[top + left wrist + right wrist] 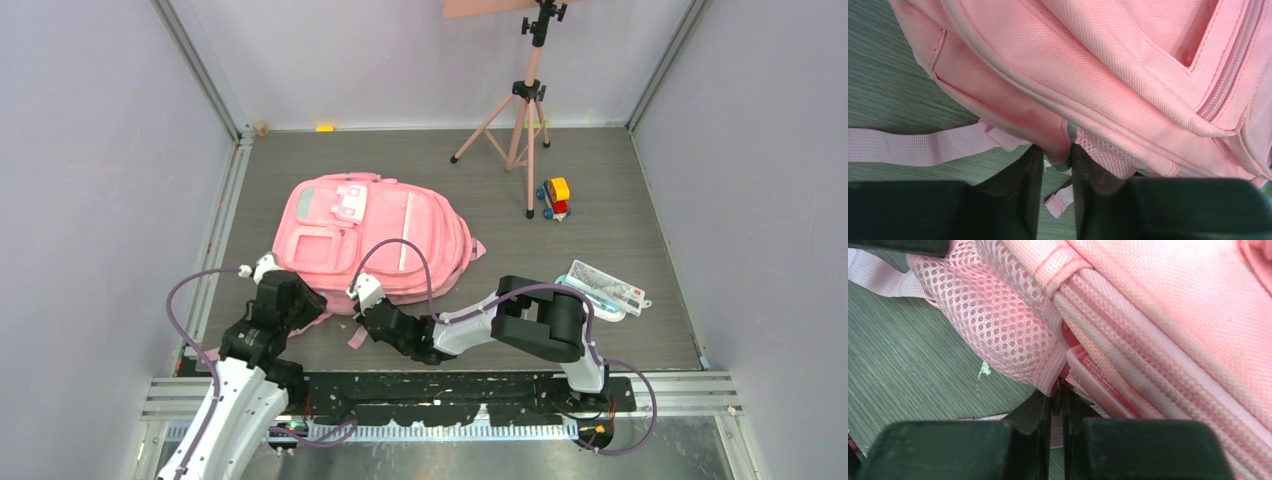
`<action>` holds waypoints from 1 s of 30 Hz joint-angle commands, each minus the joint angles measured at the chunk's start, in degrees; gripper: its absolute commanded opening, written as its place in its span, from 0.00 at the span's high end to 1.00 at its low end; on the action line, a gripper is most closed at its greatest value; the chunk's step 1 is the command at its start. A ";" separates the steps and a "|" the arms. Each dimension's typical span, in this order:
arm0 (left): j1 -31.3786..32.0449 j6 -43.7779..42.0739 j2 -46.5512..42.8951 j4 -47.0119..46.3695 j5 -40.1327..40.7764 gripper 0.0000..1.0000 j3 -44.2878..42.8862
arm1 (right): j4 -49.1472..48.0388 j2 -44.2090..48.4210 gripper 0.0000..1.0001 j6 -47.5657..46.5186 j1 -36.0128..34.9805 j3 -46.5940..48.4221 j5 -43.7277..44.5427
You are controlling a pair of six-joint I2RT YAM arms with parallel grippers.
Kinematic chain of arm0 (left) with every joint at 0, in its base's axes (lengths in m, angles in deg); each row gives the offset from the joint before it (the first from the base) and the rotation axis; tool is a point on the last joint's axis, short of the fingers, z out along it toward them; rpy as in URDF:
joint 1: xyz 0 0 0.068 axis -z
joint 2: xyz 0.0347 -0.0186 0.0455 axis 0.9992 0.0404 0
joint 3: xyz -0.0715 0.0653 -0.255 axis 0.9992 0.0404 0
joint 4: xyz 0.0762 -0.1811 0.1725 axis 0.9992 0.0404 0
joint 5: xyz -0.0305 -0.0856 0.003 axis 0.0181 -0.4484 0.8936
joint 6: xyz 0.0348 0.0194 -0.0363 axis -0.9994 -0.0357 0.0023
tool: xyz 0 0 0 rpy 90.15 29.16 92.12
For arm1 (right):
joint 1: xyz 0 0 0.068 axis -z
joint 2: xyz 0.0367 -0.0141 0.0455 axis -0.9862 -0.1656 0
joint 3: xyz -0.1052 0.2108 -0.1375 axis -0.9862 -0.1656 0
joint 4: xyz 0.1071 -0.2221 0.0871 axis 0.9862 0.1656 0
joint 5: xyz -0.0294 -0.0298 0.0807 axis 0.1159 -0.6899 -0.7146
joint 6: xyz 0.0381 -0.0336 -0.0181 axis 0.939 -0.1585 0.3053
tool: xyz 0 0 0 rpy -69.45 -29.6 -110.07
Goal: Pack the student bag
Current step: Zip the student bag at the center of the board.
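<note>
The student bag (370,232) is a large pink backpack lying flat on the grey floor, front pockets up. Both grippers are at its near edge. My left gripper (312,300) is closing on a fold of pink fabric at the bag's bottom corner (1058,145), which dips toward the gap between the two dark fingers (1030,170). My right gripper (360,305) sits a little further right along the same edge. Its jaws (1057,390) stand almost together, pinching a thin piece where the mesh padding (993,315) meets the zip seam (1108,355).
A loose pink strap (913,146) lies on the floor left of my left fingers. A pink tripod (525,120) stands at the back, with a small toy truck (553,198) beside it. A white packet with pens (603,288) lies at the right. Grey walls close in both sides.
</note>
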 commanded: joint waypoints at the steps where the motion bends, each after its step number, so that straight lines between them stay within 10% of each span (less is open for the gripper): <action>1: -0.40 -0.80 0.52 -5.71 1.83 0.78 0.45 | -3.45 0.85 0.97 -1.43 0.55 1.04 2.47; 5: -0.39 -2.44 1.52 -7.41 2.23 1.00 0.26 | -2.70 2.38 1.00 -1.19 0.55 -0.59 2.99; 30: -0.49 -20.33 11.39 -12.99 0.80 1.00 -10.35 | 0.33 8.18 0.97 0.28 2.30 -6.99 -8.16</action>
